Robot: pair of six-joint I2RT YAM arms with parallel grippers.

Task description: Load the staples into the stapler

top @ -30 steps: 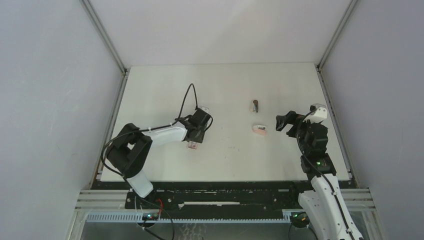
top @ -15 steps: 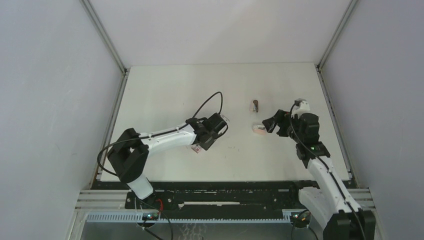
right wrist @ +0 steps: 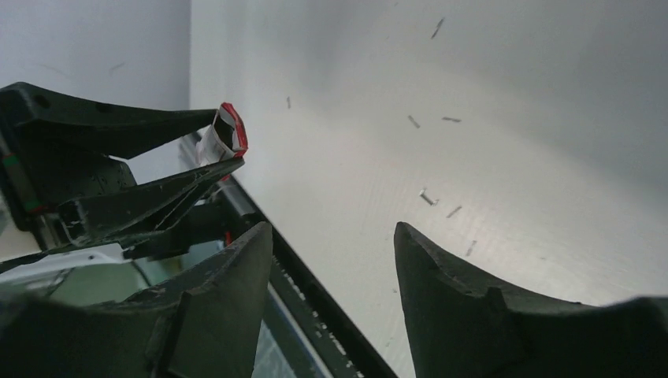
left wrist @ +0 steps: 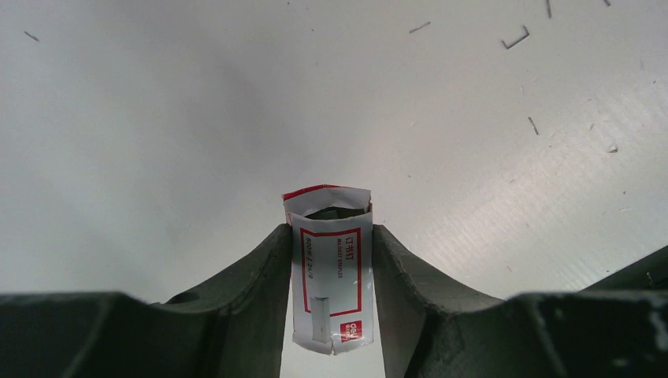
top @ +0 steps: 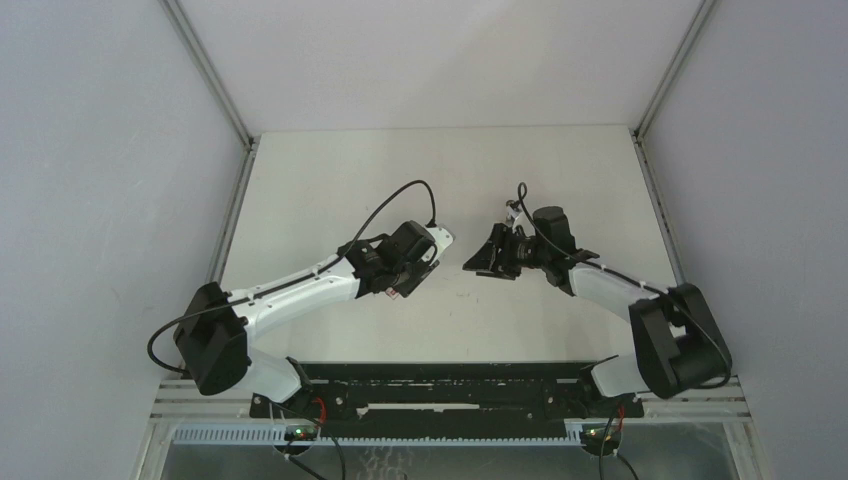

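Left tool (left wrist: pixel 331 230) clamped the staples (left wrist: pixel 331 272) by the box's thin sides, right tool (right wrist: pixel 332 230) gaping empty nearby; a harder squeeze could have buckled it, spilling its contents.

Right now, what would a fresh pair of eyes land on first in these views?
The red-and-white staples box stands out first, pinched between the fingers of the left gripper near the middle of the table. Facing it from the right, the right gripper hangs open and empty. Loose staples lie scattered on the white surface around them.
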